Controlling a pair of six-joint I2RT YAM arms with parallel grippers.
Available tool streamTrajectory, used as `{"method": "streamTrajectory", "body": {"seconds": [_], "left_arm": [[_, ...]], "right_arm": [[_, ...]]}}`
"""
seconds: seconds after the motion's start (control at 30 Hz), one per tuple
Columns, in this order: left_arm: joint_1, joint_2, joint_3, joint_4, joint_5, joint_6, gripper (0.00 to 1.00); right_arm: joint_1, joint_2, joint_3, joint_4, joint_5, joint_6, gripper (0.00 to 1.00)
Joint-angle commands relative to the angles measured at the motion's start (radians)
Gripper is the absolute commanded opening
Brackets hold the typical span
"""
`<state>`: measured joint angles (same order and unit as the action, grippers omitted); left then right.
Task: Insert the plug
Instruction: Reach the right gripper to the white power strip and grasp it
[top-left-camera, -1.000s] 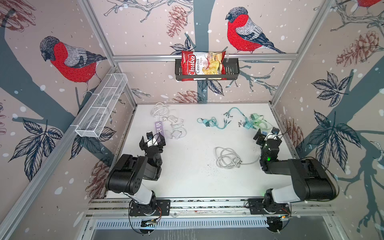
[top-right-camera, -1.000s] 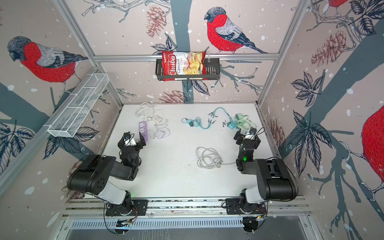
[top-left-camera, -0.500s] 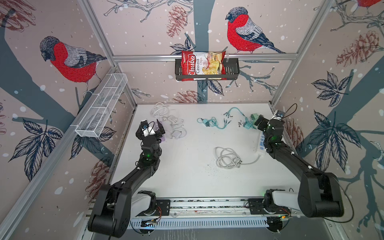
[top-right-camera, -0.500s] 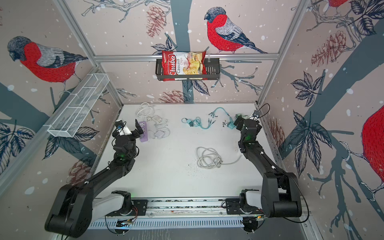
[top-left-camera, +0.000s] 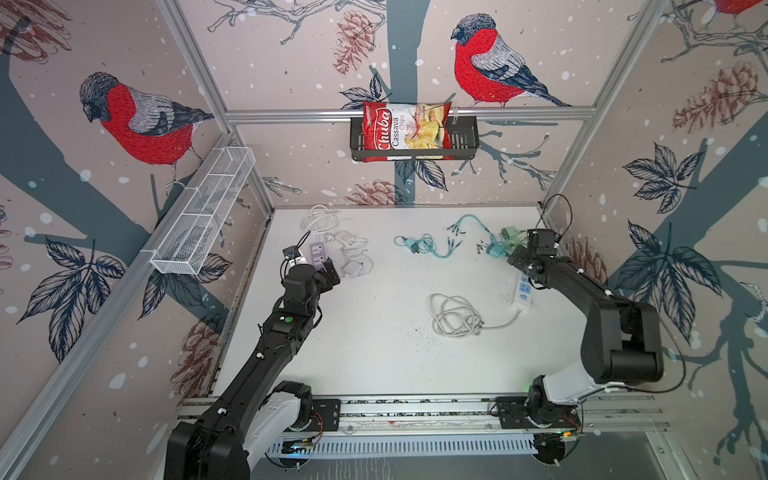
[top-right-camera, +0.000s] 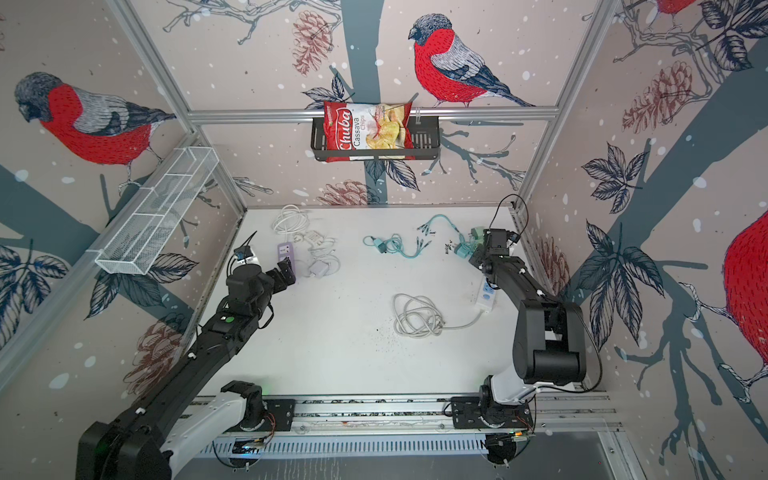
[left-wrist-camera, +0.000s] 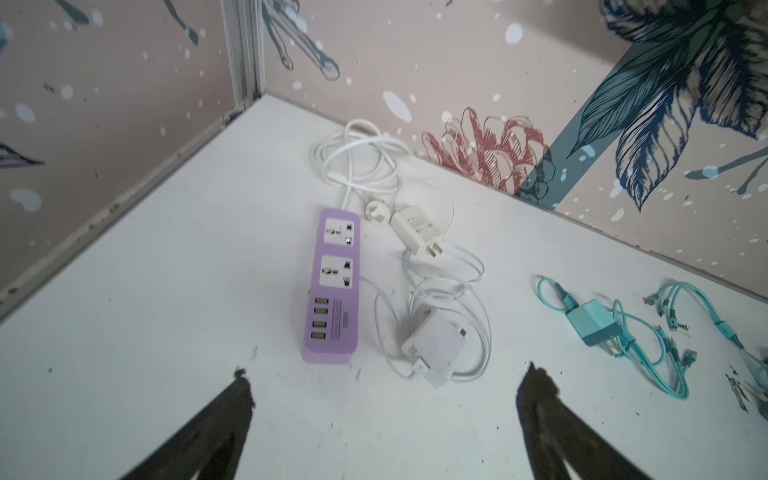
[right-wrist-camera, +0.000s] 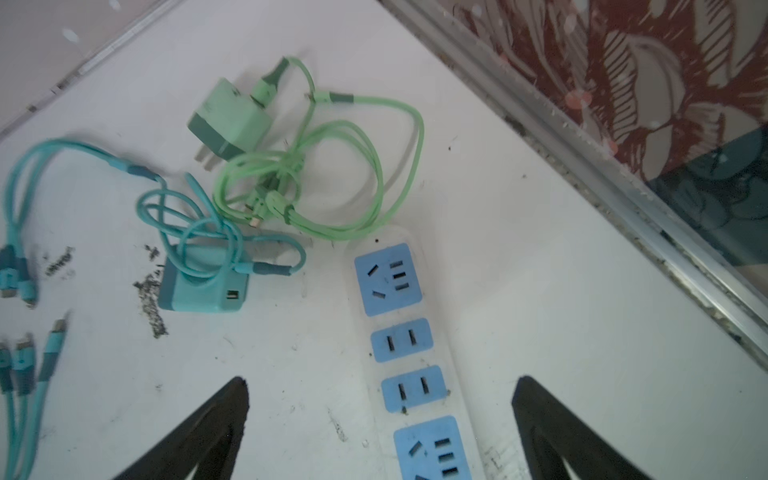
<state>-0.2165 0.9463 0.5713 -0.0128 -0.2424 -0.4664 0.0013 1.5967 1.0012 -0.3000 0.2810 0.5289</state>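
Hovering: left gripper (left-wrist-camera: 388, 372) spread wide, empty, above the tabletop (left-wrist-camera: 166, 291) short of the purple power strip (left-wrist-camera: 334, 286)
Other arm: right gripper (right-wrist-camera: 381, 380) wide apart, empty, over the blue-socket strip (right-wrist-camera: 399, 332)
Plug: white charger (left-wrist-camera: 432, 345) loose beside the purple power strip, uninserted
Risk: its tangled cable (left-wrist-camera: 487, 340) may snag and drag the light strip, misaligning prongs

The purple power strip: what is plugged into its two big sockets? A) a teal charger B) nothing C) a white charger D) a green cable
B: in the left wrist view both sockets of the purple power strip are bare, and a white charger lies loose beside it, prongs showing.
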Motion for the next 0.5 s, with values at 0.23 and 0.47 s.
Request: {"method": "streamTrajectory", "body": {"seconds": [0.23, 0.47], "left_arm": [[-0.064, 0.07, 0.009, -0.119, 0.135, -0.08, 0.97], [-0.07, 0.101, 0.025, -0.127, 0.166, -0.063, 0.96]], "right_arm": [[-0.004, 0.22, 0.118, -0.135, -0.098, -0.026, 0.94], [0.003, 0.221, 0.082, -0.129, -0.17, -0.018, 0.8]]}}
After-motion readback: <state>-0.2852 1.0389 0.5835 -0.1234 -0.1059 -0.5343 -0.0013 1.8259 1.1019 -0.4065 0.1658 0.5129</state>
